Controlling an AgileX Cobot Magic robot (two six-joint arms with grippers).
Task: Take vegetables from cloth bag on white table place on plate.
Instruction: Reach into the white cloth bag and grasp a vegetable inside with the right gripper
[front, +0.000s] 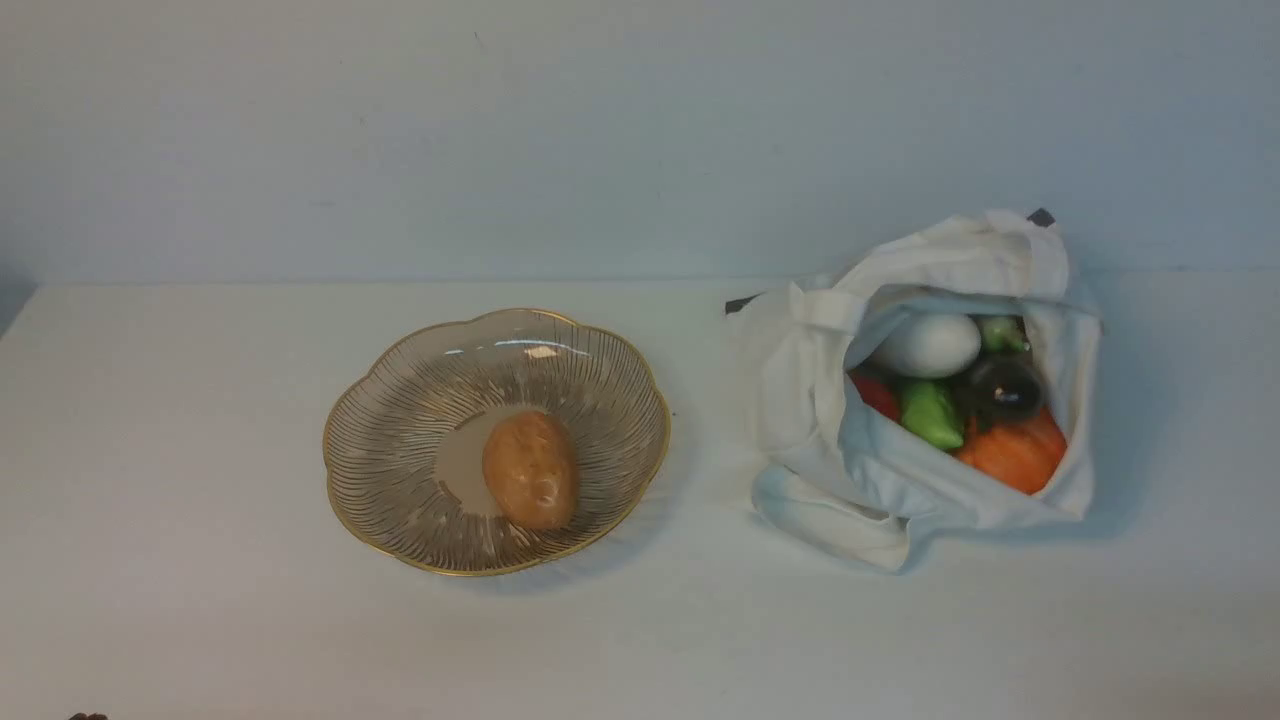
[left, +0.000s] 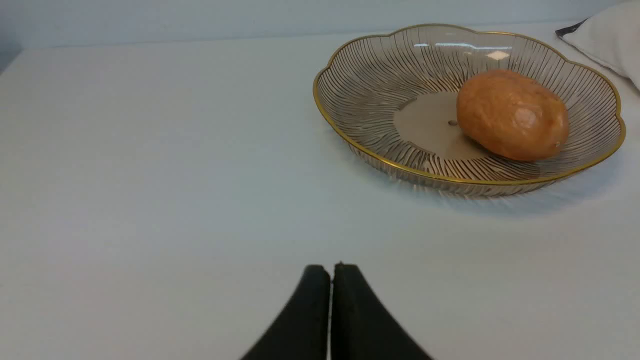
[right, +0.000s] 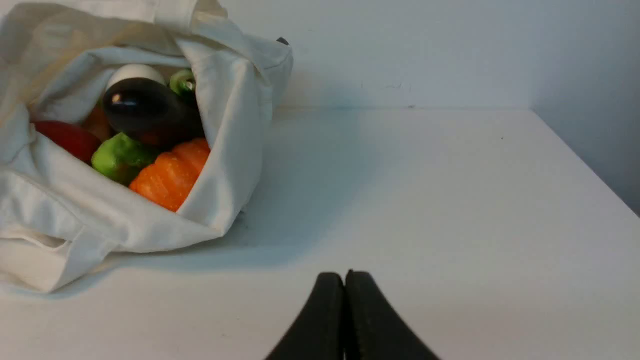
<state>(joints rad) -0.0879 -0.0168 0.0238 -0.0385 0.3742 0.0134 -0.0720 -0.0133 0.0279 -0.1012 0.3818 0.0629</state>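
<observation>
The tan potato (front: 530, 470) lies in the gold-rimmed glass plate (front: 400, 540) at centre left of the white table (front: 200, 420). The white cloth bag (front: 800, 390) sits to the right, open, holding the white egg-shaped one (front: 928, 345), green pepper (front: 930, 415), dark eggplant (front: 1000, 390), orange pumpkin (front: 1015, 455) and a red one (front: 876, 395). My left gripper (left: 331, 267) is shut and empty, over bare table short of the plate (left: 350, 140) and potato (left: 512, 115). My right gripper (right: 344, 275) is shut and empty, beside the bag (right: 235, 150). Neither gripper shows in the front view.
A pale wall (front: 640, 130) runs along the table's far edge. In the right wrist view the table's edge (right: 590, 165) lies past the bag's side. A dark scrap (front: 742, 303) peeks from behind the bag.
</observation>
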